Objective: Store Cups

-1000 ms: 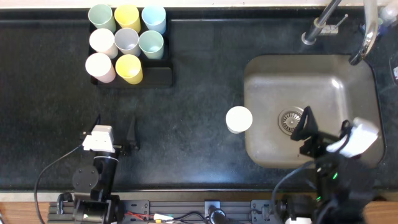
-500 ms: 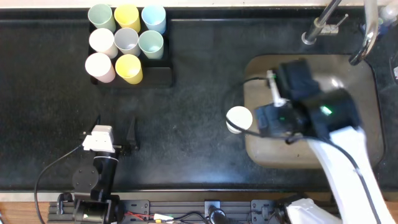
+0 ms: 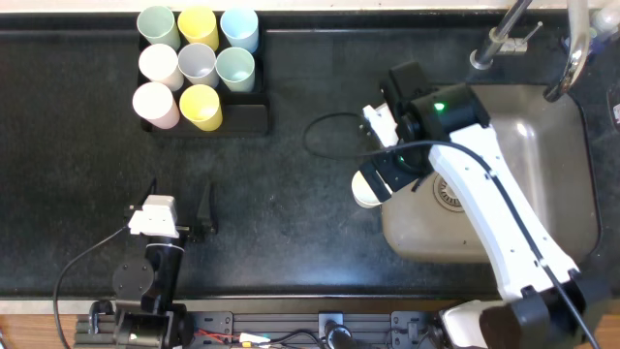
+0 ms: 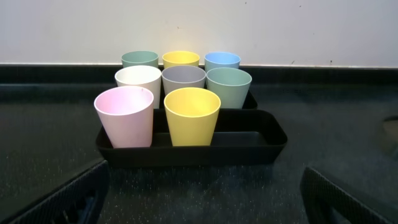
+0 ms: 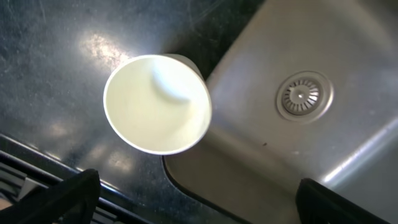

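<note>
Right gripper (image 5: 200, 200) is hovering wide open, holding nothing, directly above the white cup (image 5: 157, 102) standing beside the sink (image 5: 261, 56) rim; approach step, I judge, next calling for descent and closing.

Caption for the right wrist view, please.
Open right gripper above an upright white cup on the counter beside the sink.

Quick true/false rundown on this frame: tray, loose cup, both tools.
1. The tray holds eight cups. True.
2. The loose white cup lies inside the sink. False: it stands upright on the counter beside the sink.
3. The right tool grips the loose white cup. False: it hovers open above it, not touching.
4. The left tool is open and faces the tray. True.
</note>
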